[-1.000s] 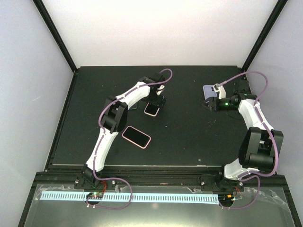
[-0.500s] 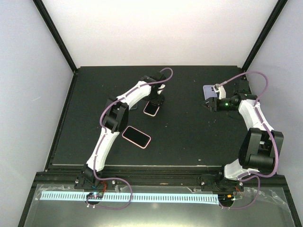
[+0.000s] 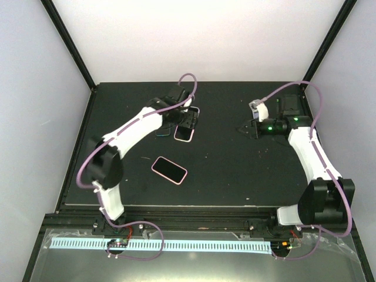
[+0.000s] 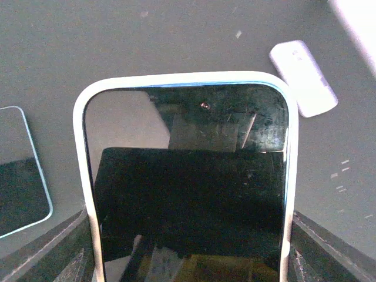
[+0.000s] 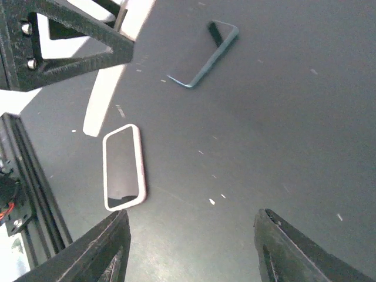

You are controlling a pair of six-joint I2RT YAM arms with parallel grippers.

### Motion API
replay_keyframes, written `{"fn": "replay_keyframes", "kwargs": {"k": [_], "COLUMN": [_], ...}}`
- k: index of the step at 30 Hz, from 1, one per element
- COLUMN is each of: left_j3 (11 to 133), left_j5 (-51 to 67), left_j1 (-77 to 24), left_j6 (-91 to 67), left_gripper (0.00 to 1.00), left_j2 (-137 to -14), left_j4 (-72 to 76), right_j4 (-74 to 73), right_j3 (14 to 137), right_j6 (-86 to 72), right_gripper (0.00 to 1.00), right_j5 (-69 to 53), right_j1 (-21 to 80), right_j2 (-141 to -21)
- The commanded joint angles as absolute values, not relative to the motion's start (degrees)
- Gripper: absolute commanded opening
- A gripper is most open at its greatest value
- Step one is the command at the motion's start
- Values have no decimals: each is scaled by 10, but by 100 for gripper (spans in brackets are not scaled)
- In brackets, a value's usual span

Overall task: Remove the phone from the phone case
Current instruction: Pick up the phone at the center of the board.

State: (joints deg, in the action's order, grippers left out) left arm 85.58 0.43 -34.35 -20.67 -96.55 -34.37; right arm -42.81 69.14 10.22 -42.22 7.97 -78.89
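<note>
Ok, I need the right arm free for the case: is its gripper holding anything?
No, in the right wrist view the right gripper stands open with only bare table between its fingers.

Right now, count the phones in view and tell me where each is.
4. A white-cased phone in the left gripper; a blue-edged phone lying beside it; a pink-cased phone alone, nearer the front; a lavender phone far right. The left arm may hide more.
</note>
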Motion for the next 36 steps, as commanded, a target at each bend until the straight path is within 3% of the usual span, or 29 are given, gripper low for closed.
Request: {"fn": "replay_keyframes", "kwargs": {"k": [1,9,17,27,32,33,36], "left_j3": [757,672,605,593,595,595,600], "left_j5": [-6,-114,-211,-224,-233,-234,-239], "left_j1": [-360,-408,-442,-450,-450,-450,-450], "left_j6": [-308,-364,-403,-416,-418,-416,-401], "left_gripper": [25,24,21,20,22,24,52], "left_j2": [-863,-775,-705,-695,-697,-696,-693], "left_j4": [-149,-59,-2,4,-4,-3,-8], "right_j4": [-408,-353,-326,-273,-264,-266,-276], "right_j3": [745,769,772,752,755,756,764], "right_j6": [62,-5,-68,-98,-116,-119,-124], "right_gripper": [59,59,54,19,9,6,1], "right_j5": [-404,-347,-297,-330,-350,-354,-361], "right_j1": [157,302,337,343,351,351,352], "right_j2": [-791,-824,-856,-852,-861,-865,-874]}}
